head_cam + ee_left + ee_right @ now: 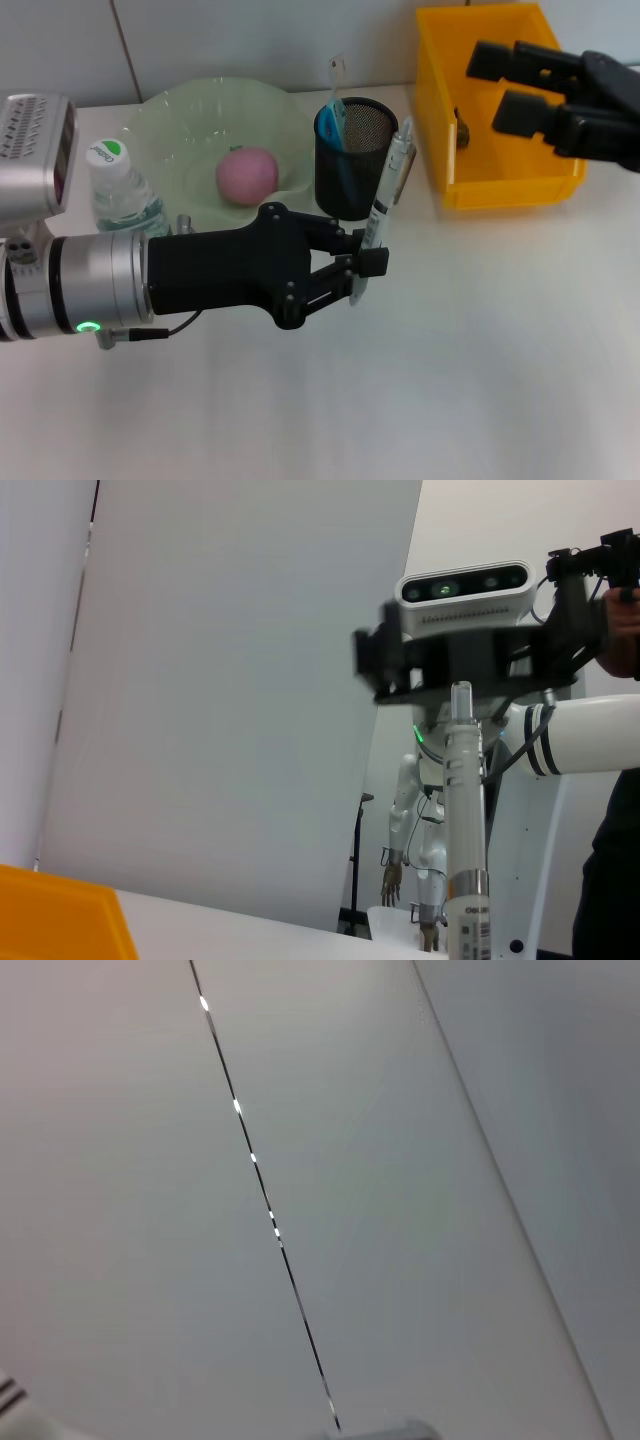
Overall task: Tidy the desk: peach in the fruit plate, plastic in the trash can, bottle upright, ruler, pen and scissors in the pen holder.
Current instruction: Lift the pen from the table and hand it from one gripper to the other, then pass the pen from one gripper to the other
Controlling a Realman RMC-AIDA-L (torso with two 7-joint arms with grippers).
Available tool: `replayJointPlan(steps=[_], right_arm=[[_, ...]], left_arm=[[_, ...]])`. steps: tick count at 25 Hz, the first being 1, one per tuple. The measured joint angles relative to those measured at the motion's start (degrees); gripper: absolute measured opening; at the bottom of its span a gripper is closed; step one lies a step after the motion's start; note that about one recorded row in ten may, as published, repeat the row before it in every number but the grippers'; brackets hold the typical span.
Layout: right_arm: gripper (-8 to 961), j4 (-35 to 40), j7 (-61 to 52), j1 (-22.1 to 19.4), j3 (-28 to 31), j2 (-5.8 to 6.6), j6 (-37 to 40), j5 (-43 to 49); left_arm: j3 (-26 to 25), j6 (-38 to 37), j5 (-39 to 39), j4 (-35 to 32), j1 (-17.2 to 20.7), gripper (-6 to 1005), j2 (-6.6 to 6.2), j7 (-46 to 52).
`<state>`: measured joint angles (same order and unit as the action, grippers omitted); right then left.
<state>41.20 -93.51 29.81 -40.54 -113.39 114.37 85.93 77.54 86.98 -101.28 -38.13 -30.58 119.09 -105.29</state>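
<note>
My left gripper (366, 252) is shut on a clear pen (388, 190), held tilted just in front of the black mesh pen holder (360, 160). The pen (466, 820) rises upright in the left wrist view. A blue-handled item (335, 135) and a pale thin strip (337, 72) stand inside the holder. The pink peach (247, 175) lies in the green fruit plate (180, 120). The bottle (122, 195) stands upright left of the plate. My right gripper (492, 87) hovers open over the yellow trash can (505, 190), where a small dark scrap (462, 130) shows.
The white wall runs close behind the plate, holder and bin. The right wrist view shows only wall panels. A corner of the yellow bin (60, 925) appears in the left wrist view.
</note>
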Motion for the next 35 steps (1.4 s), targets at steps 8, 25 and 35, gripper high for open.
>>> replayJointPlan(steps=[8, 25, 35], right_arm=[[794, 0.3, -0.3, 2.2, -0.4, -1.49, -1.4, 7.0], [790, 1.5, 0.9, 4.3, -1.7, -3.40, -2.1, 10.5], [483, 1.6, 1.1, 4.5, -1.9, -3.46, -2.1, 10.3]], left_arm=[[0.3, 0.1, -1.4, -0.1, 0.4, 148, 0.00, -0.9], [4.6, 0.5, -5.5, -0.4, 1.5, 149, 0.00, -3.3], [5.2, 0.5, -5.6, -0.4, 1.7, 149, 0.00, -3.8]])
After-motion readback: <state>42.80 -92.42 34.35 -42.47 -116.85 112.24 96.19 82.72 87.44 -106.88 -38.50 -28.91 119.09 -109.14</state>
